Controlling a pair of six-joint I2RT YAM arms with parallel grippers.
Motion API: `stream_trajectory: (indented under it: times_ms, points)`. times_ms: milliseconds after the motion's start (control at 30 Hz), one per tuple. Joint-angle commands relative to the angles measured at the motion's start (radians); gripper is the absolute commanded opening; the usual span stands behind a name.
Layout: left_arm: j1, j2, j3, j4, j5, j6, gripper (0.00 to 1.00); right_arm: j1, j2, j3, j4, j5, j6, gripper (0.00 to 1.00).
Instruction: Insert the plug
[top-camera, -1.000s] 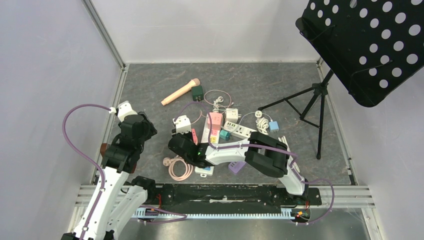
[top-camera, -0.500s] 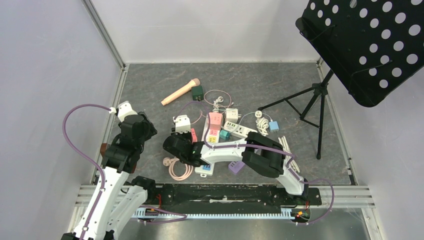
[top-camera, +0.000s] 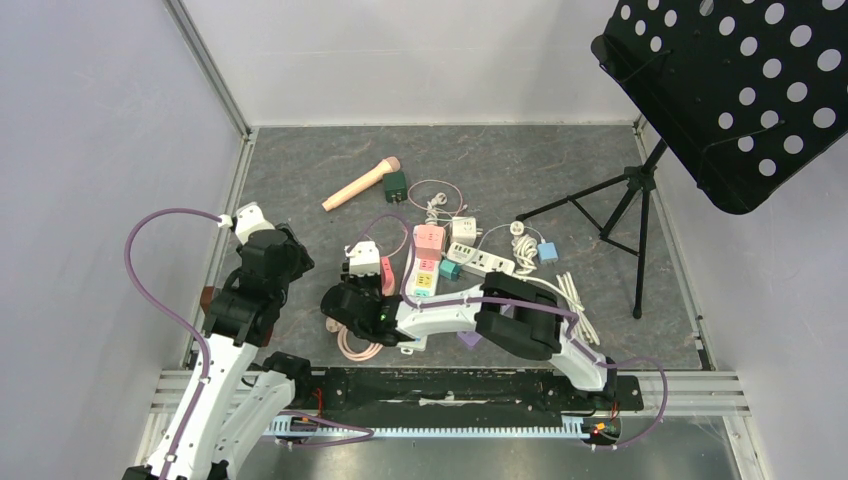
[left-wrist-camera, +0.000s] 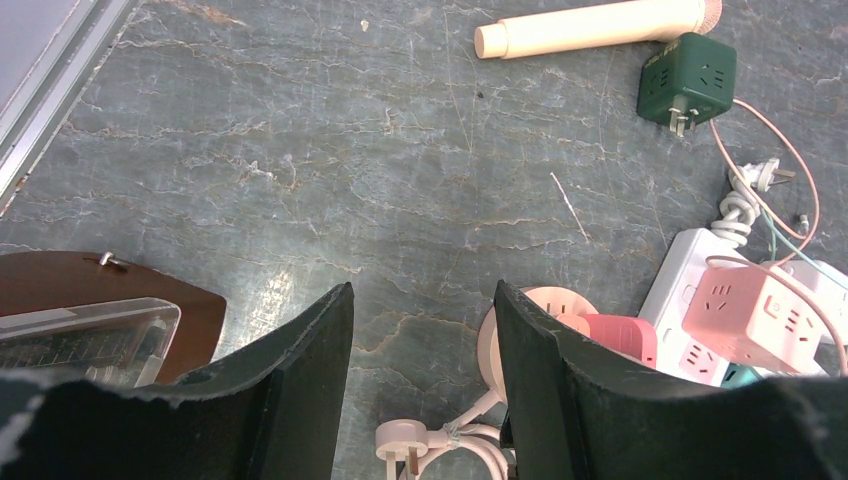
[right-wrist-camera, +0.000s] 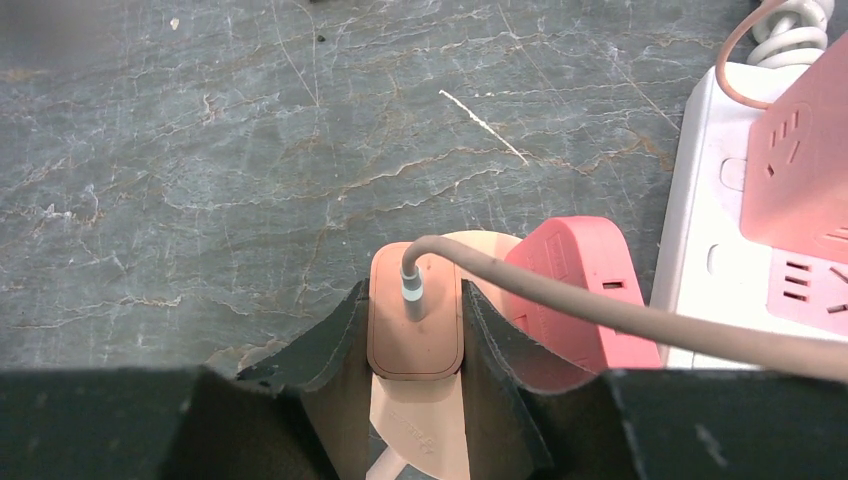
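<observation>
We grasp the peach rectangular plug (right-wrist-camera: 414, 335) in our right pincer (right-wrist-camera: 413, 298) at the round peach socket (right-wrist-camera: 488, 247) for insertion; left pincer (left-wrist-camera: 425, 300) hangs released.

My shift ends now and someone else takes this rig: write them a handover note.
Left tool: open, empty, hovering over the table.
Right tool: shut on the plug, with its cable trailing right.
The plug is at the round socket, beside the red adapter and the white strip.
Done: plug grasped and brought to the socket.
Left: seat it. Whether the pins are in cannot be seen.
</observation>
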Motion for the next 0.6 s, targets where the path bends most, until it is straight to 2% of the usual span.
stream_trajectory:
  times_ms: [0, 300, 533, 567]
  points:
    - [0.003, -0.010, 0.001, 0.016, -0.036, -0.018, 0.60, 0.024, 0.131, -0.082, -0.147, -0.058, -0.003, 0.00]
    - [0.003, -0.013, 0.000, 0.013, -0.037, -0.021, 0.60, 0.026, 0.183, -0.127, -0.142, -0.154, -0.003, 0.00]
    - [0.003, -0.024, -0.007, 0.013, -0.033, -0.025, 0.60, 0.003, 0.084, -0.045, -0.147, -0.120, -0.067, 0.00]
    - [0.003, -0.024, -0.007, 0.014, -0.033, -0.025, 0.60, -0.006, 0.077, -0.025, -0.149, -0.123, -0.074, 0.03]
